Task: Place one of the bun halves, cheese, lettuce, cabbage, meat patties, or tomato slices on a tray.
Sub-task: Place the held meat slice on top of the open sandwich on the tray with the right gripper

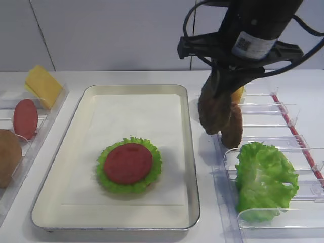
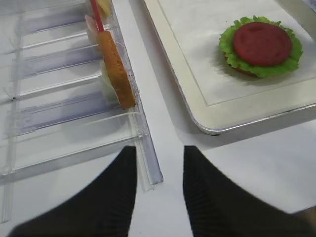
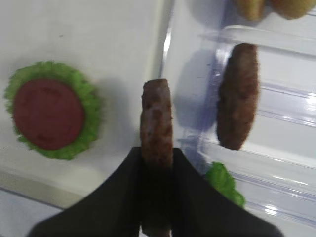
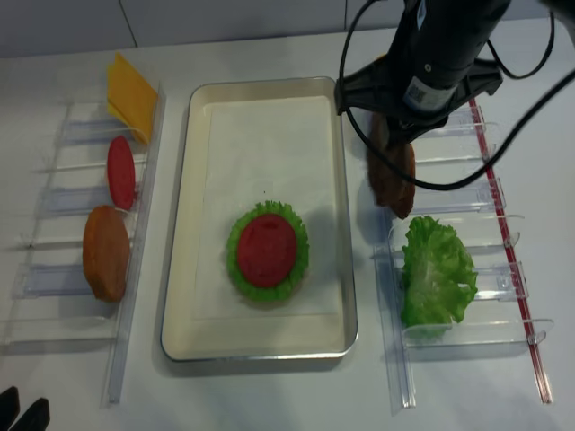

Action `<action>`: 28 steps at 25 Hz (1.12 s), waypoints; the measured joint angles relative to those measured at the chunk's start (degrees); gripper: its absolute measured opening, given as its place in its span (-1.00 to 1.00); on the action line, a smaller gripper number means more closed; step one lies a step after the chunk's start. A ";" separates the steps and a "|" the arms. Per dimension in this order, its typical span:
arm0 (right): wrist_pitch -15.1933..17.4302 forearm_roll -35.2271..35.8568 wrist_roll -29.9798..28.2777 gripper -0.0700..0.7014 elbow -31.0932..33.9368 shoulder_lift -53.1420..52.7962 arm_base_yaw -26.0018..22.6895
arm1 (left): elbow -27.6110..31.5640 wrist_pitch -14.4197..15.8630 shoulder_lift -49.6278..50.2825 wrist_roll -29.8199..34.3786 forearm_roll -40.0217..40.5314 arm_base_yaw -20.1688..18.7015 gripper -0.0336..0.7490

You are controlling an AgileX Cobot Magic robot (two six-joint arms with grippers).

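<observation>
One of the meat patties (image 3: 156,123) is held edgewise in the right gripper's (image 3: 157,163) clamped jaws beside the tray (image 1: 190,167); the left gripper's (image 2: 159,163) jaws are apart.

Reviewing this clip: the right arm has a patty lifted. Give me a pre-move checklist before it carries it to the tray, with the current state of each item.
1. Right gripper pinches one meat patty edge-on: ok.
2. Held patty off the rack and apart from the second patty: ok.
3. Stack on the tray has the tomato slice on top of lettuce, ready for a patty: ok.
4. Left gripper open, off the tray beside the left rack: ok.
5. Grip firmness: cannot tell.
</observation>
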 joint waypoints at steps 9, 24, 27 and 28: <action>-5.70 24.26 -13.96 -0.48 1.51 -1.21 0.49 | 0.00 0.00 0.00 0.00 0.00 0.00 -0.34; -28.92 83.68 -56.96 -0.48 30.92 -1.21 3.52 | 0.00 0.00 0.00 0.00 0.00 0.00 -0.34; -31.89 89.84 -61.70 -0.48 35.50 -1.21 3.52 | 0.00 0.00 0.00 0.00 0.00 0.00 -0.34; -32.80 90.55 -62.31 -0.48 36.32 -1.21 3.52 | 0.00 0.00 0.00 0.00 0.00 0.00 -0.34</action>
